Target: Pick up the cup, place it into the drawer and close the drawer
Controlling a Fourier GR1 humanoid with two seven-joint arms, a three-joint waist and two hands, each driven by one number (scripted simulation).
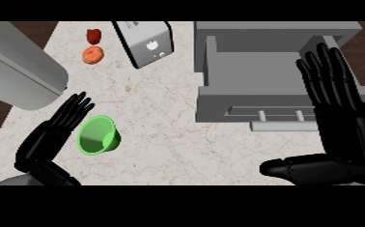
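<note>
A green cup [98, 134] stands upright on the beige counter at the lower left, its mouth turned upward. My left hand [52, 133] is just left of it, fingers straight and close to the rim, holding nothing. The grey drawer [214, 66] stands pulled out at the right, its inside bare, with a handle [281, 114] on its front panel. My right hand [335, 105] stretches flat over the drawer's right side, fingers straight, thumb pointing left.
A large grey cylinder [25, 71] stands at the left edge. A tilted grey toaster-like box [146, 42] sits at the top middle. A red item [93, 36] and an orange item [92, 55] lie left of it.
</note>
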